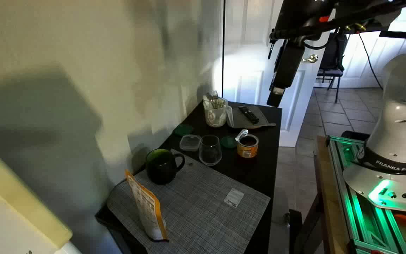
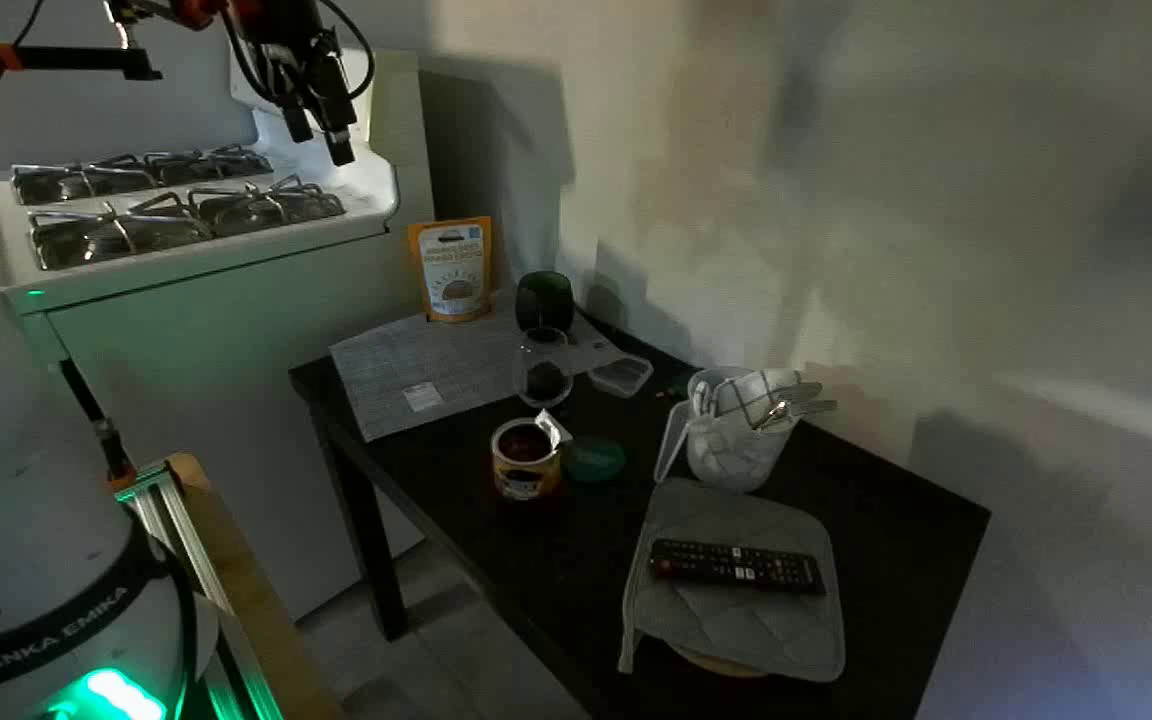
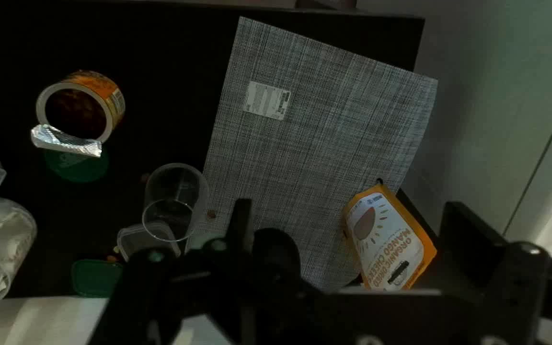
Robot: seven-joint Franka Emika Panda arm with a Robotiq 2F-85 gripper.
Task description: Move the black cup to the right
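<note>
**Where the black cup sits, with the claw spread wide**

Everything's spread over a black tabletop, with a gray woven mat covering one end. The claw hangs up higher than all of it, and the wrist view shows its two fingers way apart.

Biggest container is a clear plastic pitcher by the wall, away from the mat: it's stuffed with a checked white cloth and some cutlery poking out.

Next down there's an orange-and-white pouch, dried mango going by the print, standing upright on the mat. Can't see inside it.

Then the black cup itself: upright on the mat near the wall, between that pouch and a clear glass, handle pointing toward the glass. Its inside looks green up top, but the bottom of it is hidden.

The glass stands right by the mat's edge. Smaller again is an orange-labelled can with some dark reddish-brown stuff in it and a foil top sticking up at the rim.

There's a shallow clear tub just beside the glass, then a round green lid right by the can and a squarer green lid closer to the wall. Tiniest of all: a few brown bits.
</note>
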